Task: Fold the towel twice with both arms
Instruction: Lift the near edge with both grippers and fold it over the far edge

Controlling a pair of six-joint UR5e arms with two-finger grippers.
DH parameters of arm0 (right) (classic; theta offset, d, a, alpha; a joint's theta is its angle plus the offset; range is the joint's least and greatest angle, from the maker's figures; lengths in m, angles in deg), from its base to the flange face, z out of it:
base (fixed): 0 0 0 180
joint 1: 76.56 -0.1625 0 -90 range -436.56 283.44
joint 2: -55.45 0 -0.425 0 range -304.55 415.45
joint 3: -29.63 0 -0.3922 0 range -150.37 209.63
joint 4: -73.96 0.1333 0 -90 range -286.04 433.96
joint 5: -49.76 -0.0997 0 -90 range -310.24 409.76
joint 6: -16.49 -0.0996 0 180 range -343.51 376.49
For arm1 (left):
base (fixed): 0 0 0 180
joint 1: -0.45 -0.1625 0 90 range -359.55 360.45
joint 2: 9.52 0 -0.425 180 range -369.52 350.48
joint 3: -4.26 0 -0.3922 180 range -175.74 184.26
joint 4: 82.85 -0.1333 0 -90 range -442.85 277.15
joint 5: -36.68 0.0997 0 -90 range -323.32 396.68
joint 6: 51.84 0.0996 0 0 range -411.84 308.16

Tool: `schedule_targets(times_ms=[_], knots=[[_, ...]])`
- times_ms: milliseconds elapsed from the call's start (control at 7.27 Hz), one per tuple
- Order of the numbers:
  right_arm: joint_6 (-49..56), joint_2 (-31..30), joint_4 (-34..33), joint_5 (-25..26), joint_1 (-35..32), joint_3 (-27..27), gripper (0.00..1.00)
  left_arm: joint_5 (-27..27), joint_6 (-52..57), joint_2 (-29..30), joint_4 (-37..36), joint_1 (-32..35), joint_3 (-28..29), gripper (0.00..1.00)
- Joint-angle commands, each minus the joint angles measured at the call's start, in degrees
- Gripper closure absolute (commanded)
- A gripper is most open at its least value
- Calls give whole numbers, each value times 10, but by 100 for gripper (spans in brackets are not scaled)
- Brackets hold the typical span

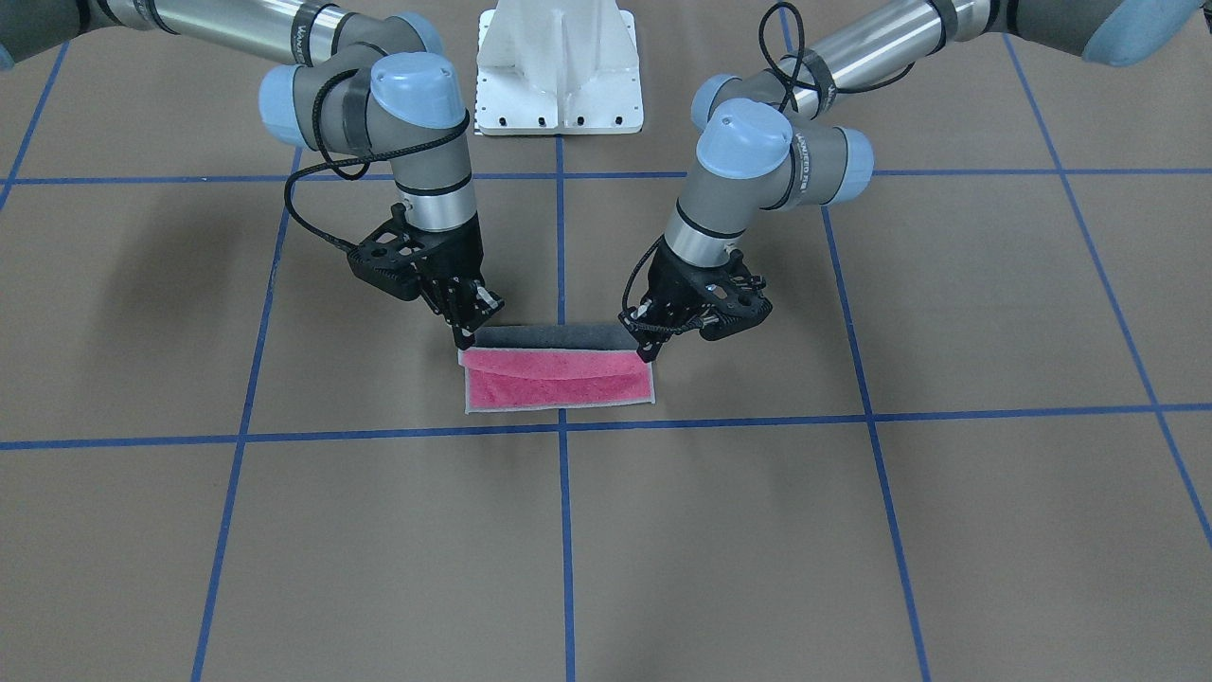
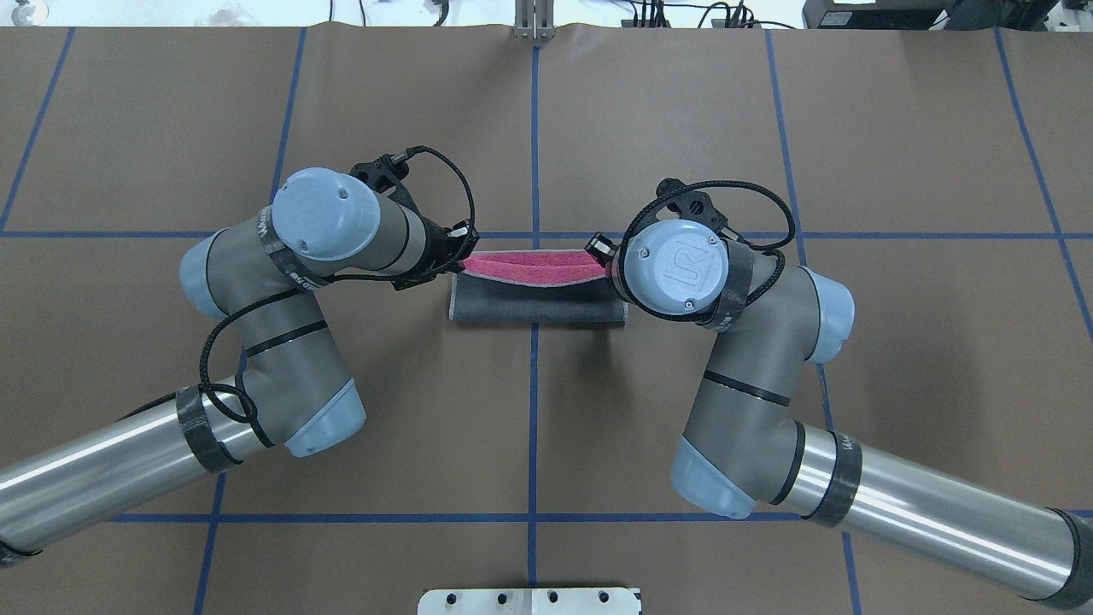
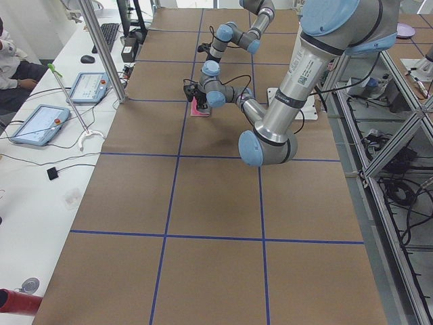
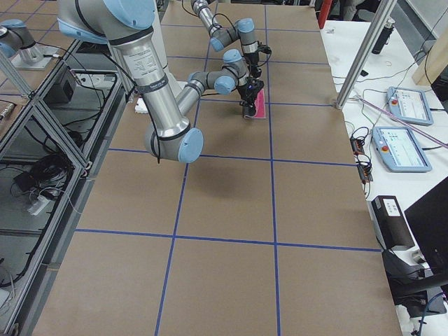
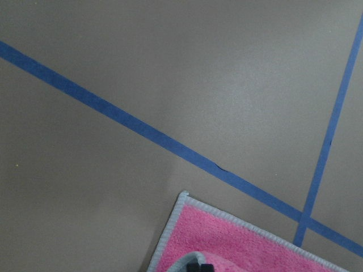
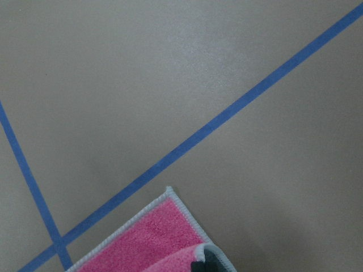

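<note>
The towel [image 1: 559,379] lies at the table's middle, pink face up, with its robot-side half lifted and curled over, showing the dark grey back [image 2: 538,303]. My left gripper [image 1: 647,355] is shut on the lifted corner at its end of the towel. My right gripper [image 1: 466,343] is shut on the other lifted corner. In the overhead view the left gripper [image 2: 461,256] and right gripper [image 2: 602,256] hold the edge above the pink strip [image 2: 534,265]. Each wrist view shows a flat pink corner [image 5: 244,243] [image 6: 153,238] below the held fold.
The white pedestal base [image 1: 559,66] stands at the robot's side of the table. Blue tape lines [image 1: 561,426] cross the brown table cover just beyond the towel. Tablets [image 3: 37,125] and cables lie on a side bench past the table's far edge.
</note>
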Motion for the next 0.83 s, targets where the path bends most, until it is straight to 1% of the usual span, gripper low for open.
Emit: schedule_targets(times_ms=[0, 138, 413, 688], knots=[[1, 6, 1, -1, -3, -10, 100, -1, 0, 0, 0, 4, 1, 100], [1, 6, 1, -1, -4, -10, 100, 0, -1, 2, 0, 4, 4, 100], [3, 6, 1, -2, -9, -10, 100, 0, -1, 26, 0, 11, 34, 100], [6, 6, 1, -2, -9, -13, 100, 0, -1, 28, 2, 13, 42, 100]])
